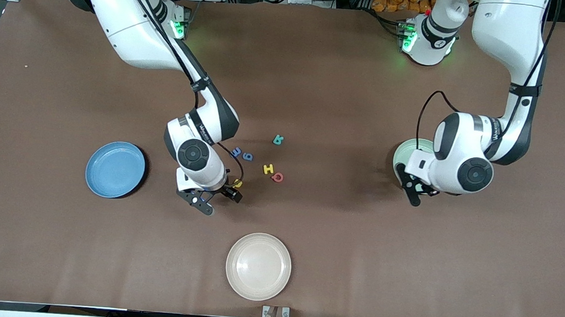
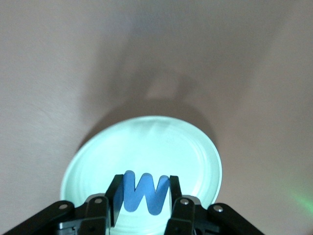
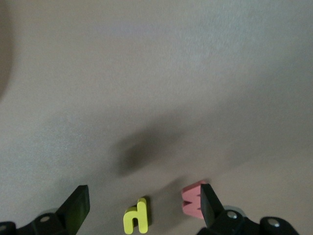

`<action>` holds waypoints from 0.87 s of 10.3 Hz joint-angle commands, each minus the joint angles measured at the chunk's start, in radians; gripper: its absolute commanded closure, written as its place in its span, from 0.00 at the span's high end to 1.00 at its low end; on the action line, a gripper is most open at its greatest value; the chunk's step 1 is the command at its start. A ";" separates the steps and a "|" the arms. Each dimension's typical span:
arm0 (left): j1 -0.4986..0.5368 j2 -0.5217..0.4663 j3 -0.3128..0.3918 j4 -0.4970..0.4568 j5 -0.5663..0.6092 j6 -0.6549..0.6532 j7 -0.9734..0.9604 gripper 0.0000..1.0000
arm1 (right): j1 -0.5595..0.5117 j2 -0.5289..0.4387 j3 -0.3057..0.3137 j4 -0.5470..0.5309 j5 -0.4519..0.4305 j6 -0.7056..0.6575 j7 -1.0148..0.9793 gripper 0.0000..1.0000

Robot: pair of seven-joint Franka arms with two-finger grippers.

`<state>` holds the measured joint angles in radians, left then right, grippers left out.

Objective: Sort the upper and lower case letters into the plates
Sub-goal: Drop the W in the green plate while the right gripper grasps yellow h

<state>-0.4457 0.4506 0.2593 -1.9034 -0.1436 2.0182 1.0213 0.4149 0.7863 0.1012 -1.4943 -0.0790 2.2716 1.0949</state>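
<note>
My left gripper hangs over the pale mint green plate, shut on a blue letter W held upright. The bright blue plate lies toward the right arm's end of the table and has nothing in it. My right gripper is open just above the table, with a yellow lower case h lying between its fingers. A pink letter lies right by one finger. Loose on the table are a teal letter, two blue letters, a yellow H and a red letter.
A cream-beige round plate with nothing in it sits near the table's front edge, nearer the camera than the letters. The brown table carries nothing else.
</note>
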 commanded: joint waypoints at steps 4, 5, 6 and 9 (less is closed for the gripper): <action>0.025 -0.066 0.031 -0.164 -0.070 0.048 0.025 0.43 | 0.047 0.031 -0.005 0.031 -0.016 0.064 0.074 1.00; 0.024 -0.064 0.031 -0.164 -0.077 0.048 0.023 0.57 | 0.048 0.040 -0.005 0.026 -0.016 0.080 0.075 1.00; 0.024 -0.060 0.029 -0.154 -0.079 0.048 0.026 1.00 | 0.054 0.041 -0.006 0.023 -0.025 0.075 0.075 1.00; 0.012 -0.040 0.029 -0.096 -0.100 0.047 0.002 1.00 | 0.051 0.041 -0.005 0.008 -0.025 0.075 0.135 1.00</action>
<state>-0.4234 0.4159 0.2812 -2.0184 -0.2049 2.0625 1.0224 0.4609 0.8240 0.1004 -1.4887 -0.0848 2.3403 1.1722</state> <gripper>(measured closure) 0.053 0.000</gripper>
